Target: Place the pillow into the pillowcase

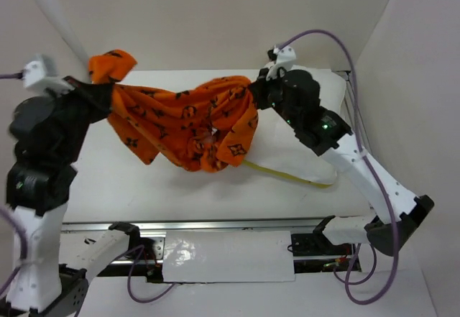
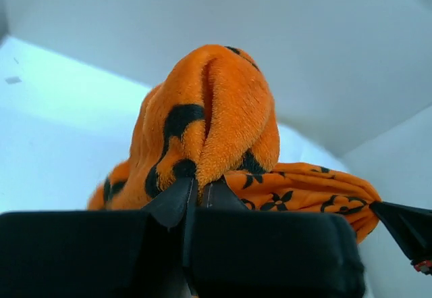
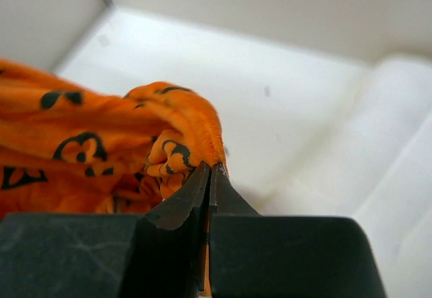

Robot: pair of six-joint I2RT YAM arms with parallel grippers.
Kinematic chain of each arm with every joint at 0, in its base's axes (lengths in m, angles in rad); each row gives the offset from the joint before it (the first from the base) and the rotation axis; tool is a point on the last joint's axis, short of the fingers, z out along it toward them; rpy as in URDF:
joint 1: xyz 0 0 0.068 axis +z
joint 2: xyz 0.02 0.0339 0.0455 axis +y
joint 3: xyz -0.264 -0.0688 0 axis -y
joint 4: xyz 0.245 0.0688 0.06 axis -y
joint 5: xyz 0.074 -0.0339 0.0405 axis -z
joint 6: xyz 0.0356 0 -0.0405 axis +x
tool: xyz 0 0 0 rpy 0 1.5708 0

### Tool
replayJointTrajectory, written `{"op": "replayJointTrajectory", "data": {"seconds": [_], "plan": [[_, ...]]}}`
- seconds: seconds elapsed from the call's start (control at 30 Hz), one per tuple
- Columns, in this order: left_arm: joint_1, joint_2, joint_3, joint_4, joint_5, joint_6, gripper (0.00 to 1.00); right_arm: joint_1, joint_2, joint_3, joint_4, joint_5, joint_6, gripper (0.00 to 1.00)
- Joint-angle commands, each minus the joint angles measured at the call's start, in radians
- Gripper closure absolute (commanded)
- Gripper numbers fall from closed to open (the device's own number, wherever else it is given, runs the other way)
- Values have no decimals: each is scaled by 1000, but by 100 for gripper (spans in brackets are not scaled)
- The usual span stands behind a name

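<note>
Pillowcase [image 1: 194,126], bright orange fabric with dark brown motifs, hangs between left gripper [image 1: 103,90] and right gripper [image 1: 256,94] — both pinched tight on it. Soft white rectangular pillow [image 1: 291,152] lies below, not yet inside.

The hanging pillowcase [image 1: 187,126] bars the way to the pillow's [image 1: 291,159] left edge.

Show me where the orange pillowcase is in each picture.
Top external: the pillowcase sags across the centre, lifted at both ends.
Left wrist: bunched up in the centre.
Right wrist: lower left.
Shared landmark: the black right gripper, pinching one end of it.
</note>
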Motion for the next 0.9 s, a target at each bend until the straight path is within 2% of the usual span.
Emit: {"op": "replayJointTrajectory", "data": {"seconds": [0.0,0.13,0.27,0.37,0.43,0.5,0.53,0.57,0.63,0.67,0.7,0.73,0.77,0.8,0.83,0.87], "plan": [[2,-60,144,-59,-148,0,100,18,-46,169,20,4,-60,100],[2,-70,206,-79,-239,31,100,18,-1,282,-2,-24,-82,100],[2,-21,148,-105,-340,-6,100,8,86,331,7,-15,-82,100],[2,44,82,-128,-392,-82,100,-45,238,420,7,-51,-82,100],[31,112,21,-128,-415,-131,100,-77,411,496,-13,-91,-73,100],[62,163,-6,-113,-416,-141,100,-125,544,645,-30,-114,-73,100],[101,221,-6,-101,-416,-150,100,-140,692,712,-39,-114,-73,100],[124,251,-6,-101,-416,-159,100,-174,776,903,-60,-114,-73,100],[213,346,45,-90,-362,-159,100,-203,1004,1097,-86,-177,-59,100],[242,371,57,-90,-293,-159,100,-225,1054,1213,-86,-198,-50,96],[264,391,66,-90,-272,-159,100,-225,1085,1234,-86,-212,-50,91],[292,405,76,-90,-255,-159,100,-225,1083,1224,-96,-255,-50,79],[301,405,76,-90,-254,-147,100,-225,1053,1177,-79,-284,-75,74],[310,414,65,-90,-242,-147,100,-207,1007,1020,-57,-307,-103,65],[319,399,54,-81,-242,-147,100,-187,957,930,-36,-283,-134,58],[329,385,22,-81,-242,-156,100,-162,848,844,8,-230,-196,39]]}}
